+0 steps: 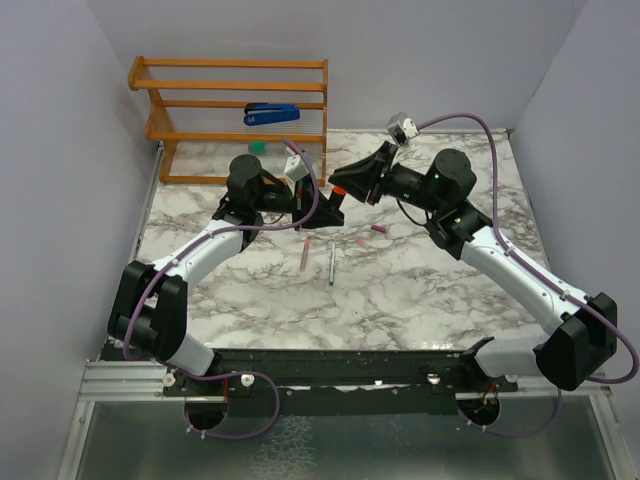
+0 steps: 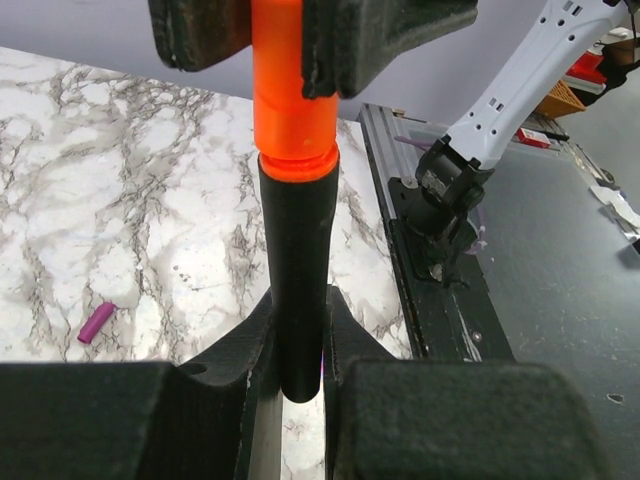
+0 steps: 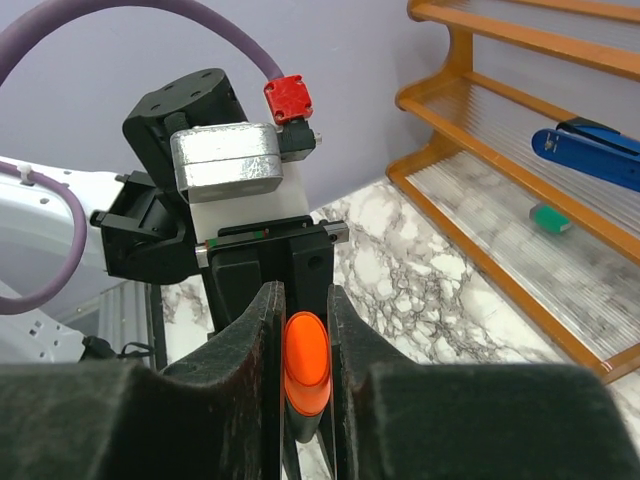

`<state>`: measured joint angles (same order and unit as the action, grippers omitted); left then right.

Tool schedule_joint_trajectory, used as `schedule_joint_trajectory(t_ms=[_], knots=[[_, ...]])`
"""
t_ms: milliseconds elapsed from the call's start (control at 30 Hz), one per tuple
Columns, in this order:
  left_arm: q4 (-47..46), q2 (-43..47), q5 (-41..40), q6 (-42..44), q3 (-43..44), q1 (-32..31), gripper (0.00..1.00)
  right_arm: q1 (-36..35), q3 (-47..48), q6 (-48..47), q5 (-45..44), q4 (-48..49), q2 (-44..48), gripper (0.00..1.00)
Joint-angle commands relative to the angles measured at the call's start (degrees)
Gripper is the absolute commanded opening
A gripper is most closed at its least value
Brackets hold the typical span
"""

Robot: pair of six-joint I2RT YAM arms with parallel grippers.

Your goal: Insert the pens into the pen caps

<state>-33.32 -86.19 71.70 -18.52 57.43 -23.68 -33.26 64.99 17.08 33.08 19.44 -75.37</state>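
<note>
The black marker body (image 2: 298,270) stands between the fingers of my left gripper (image 2: 298,320), which is shut on its lower end. The chunky orange cap (image 2: 290,100) sits on the marker's top end. My right gripper (image 3: 305,320) is shut on that orange cap (image 3: 306,365), and its fingers (image 2: 380,40) show at the top of the left wrist view. Both grippers meet above the table, behind its middle (image 1: 338,198). On the marble lie the pink pen (image 1: 304,254), the grey pen (image 1: 332,264), the purple cap (image 1: 378,229) (image 2: 97,322) and the pink cap (image 1: 354,241).
A wooden rack (image 1: 230,110) stands at the back left, holding a blue stapler-like object (image 1: 270,113) (image 3: 585,152). A small green object (image 1: 258,146) (image 3: 551,218) lies at its foot. Purple-grey walls close in the table on three sides.
</note>
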Motion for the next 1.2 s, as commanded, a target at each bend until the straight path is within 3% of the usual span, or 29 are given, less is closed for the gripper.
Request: schedule_joint_trajectory(t_ms=[0,500,1167], knots=[[-0.7,-0.9,1.4,0.6,2.4,0.3,0.00,-0.1,1.6,0.4,4.1,-1.0,-0.9,0.01],[-0.8,-2.3,-0.1,1.0,13.6,1.8,0.00,-0.1,-2.8,3.4,11.1,1.2,-4.2,0.01],[-0.9,-4.1,-2.5,2.4,19.3,2.0,0.00,-1.6,-16.8,7.4,12.5,6.0,-4.7,0.01]])
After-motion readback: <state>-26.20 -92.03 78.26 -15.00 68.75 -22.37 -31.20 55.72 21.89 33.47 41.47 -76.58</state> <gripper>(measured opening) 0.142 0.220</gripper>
